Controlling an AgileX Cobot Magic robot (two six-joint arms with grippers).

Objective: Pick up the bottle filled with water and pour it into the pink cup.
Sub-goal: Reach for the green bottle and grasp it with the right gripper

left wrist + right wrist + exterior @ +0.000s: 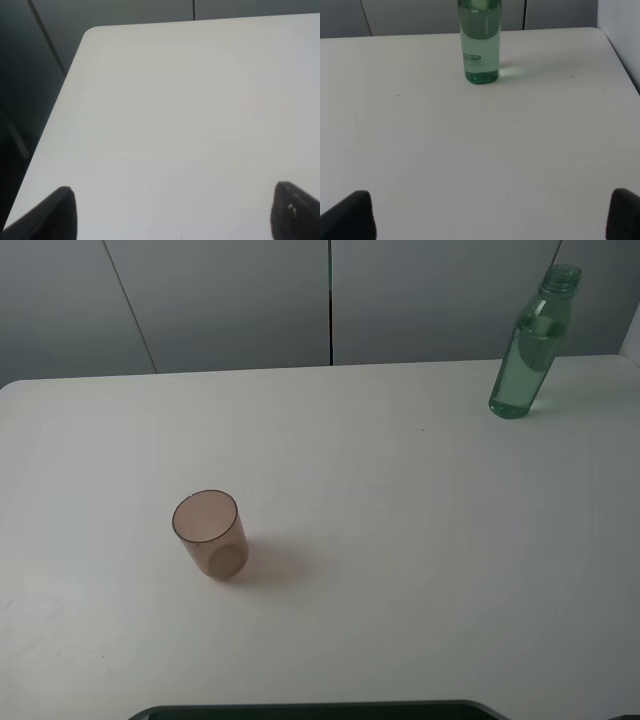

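On a plain white table (400, 570), seen from a high camera, two things stand well apart. Near the far right corner is a tall, slim bottle (528, 350) of clear green plastic, upright and filled with water nearly to its shoulder. Whether a cap sits on its ribbed neck is hard to tell. Left of the middle and nearer the front edge stands a small, translucent brownish-pink plastic cup (210, 535) with a dark rim, upright and apparently empty. Neither arm shows in the high view.

The left gripper (175, 205), seen from its wrist camera, has its jaws spread wide over bare table, holding nothing. The right gripper (490, 207) likewise has its jaws wide apart and empty. Its wrist camera faces the bottle, which stands well ahead of it, not between the jaws.

By the look of things the task is at its very start: the bottle is not yet grasped, lifted or tipped, and no water is in the cup. Reaching, gripping, carrying and pouring all remain.
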